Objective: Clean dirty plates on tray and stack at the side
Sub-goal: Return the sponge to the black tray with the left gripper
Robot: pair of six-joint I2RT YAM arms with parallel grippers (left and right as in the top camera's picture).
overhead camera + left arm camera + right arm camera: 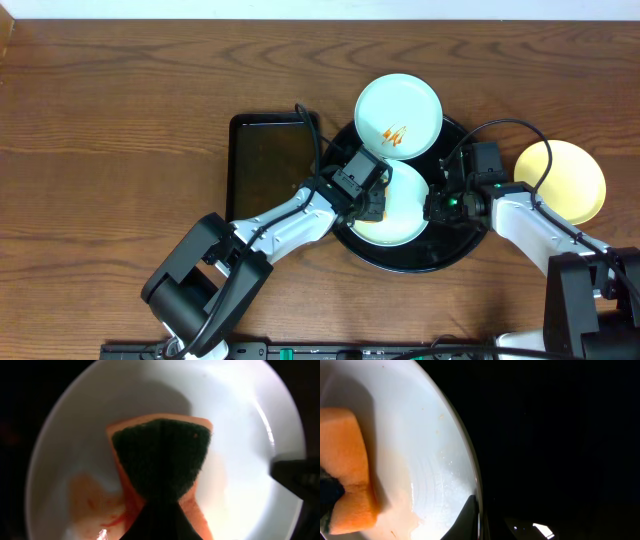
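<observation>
A pale bluish-white plate lies in the round black tray. My left gripper is shut on an orange sponge with a dark green pad and presses it on this plate, beside an orange sauce smear. My right gripper is shut on the plate's right rim; the plate and sponge show in the right wrist view. A second bluish plate with orange sauce rests on the tray's far rim. The cream-yellow plate lies on the table to the right.
A rectangular black tray sits on the table just left of the round tray, under my left arm. Cables loop over the round tray's far side near both wrists. The dark tray floor fills the right wrist view beside the plate.
</observation>
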